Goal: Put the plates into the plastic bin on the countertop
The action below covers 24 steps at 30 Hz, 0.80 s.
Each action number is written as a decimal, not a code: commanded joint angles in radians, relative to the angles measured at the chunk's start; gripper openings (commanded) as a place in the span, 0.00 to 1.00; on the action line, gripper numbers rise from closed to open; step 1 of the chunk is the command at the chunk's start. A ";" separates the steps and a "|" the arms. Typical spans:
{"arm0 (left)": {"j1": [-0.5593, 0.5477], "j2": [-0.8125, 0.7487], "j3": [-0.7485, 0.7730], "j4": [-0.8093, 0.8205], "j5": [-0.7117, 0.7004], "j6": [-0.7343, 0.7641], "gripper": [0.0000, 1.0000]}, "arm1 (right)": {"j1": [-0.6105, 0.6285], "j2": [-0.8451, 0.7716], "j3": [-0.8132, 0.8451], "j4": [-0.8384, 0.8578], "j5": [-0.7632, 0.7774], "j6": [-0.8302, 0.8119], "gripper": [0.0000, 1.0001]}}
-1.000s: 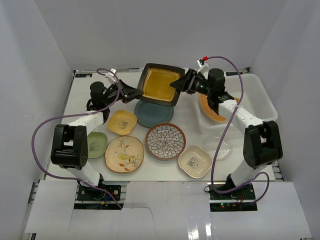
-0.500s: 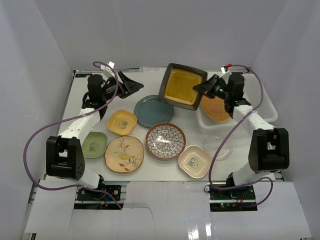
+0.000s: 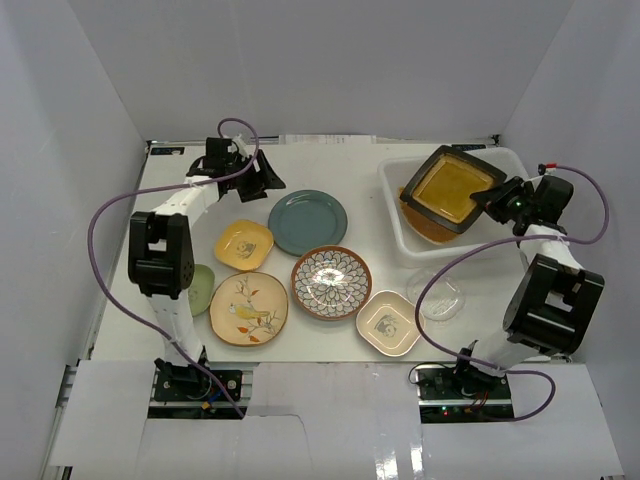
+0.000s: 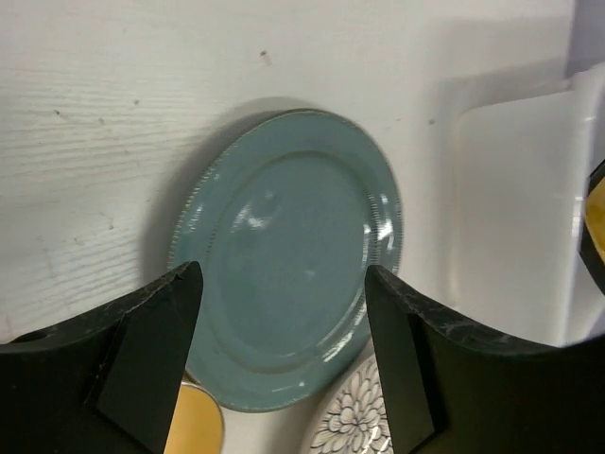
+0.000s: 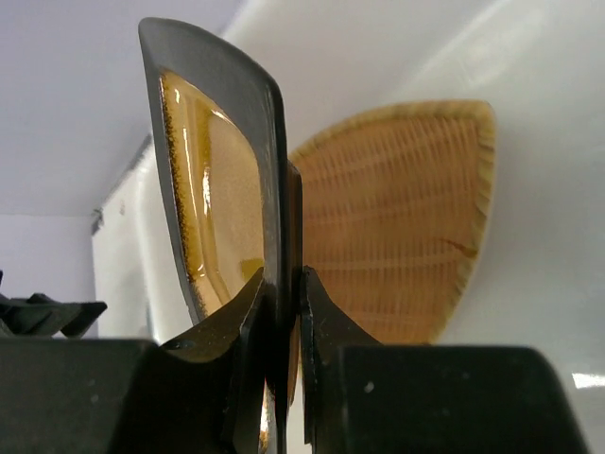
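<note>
Now we're holding the square plate [image 3: 450, 188], pinched in the right gripper [image 3: 497, 199], over the bin [image 3: 391, 200]; next call: lowering, releasing. Left gripper [image 4: 282, 284] is coming down toward the teal plate, jaws apart.

White-shelled left arm [image 3: 160, 255] and right arm [image 3: 550, 300] with black joints; purple cable [image 3: 89, 240] along each; black wedge fingers [image 4: 151, 350]; bases at seven and five o'clock.

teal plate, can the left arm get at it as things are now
Probably yes: the left tool is open close by the teal plate, which lies bare with nothing on it.
</note>
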 commanded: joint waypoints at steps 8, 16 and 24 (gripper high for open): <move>0.005 0.218 0.226 -0.259 0.060 0.158 0.83 | 0.026 0.129 0.163 -0.156 -0.031 -0.167 0.13; 0.005 0.272 0.235 -0.283 0.072 0.187 0.84 | 0.089 0.153 0.245 -0.260 0.133 -0.241 0.87; 0.002 0.338 0.230 -0.290 0.138 0.184 0.74 | 0.120 0.130 0.331 -0.374 0.441 -0.316 0.90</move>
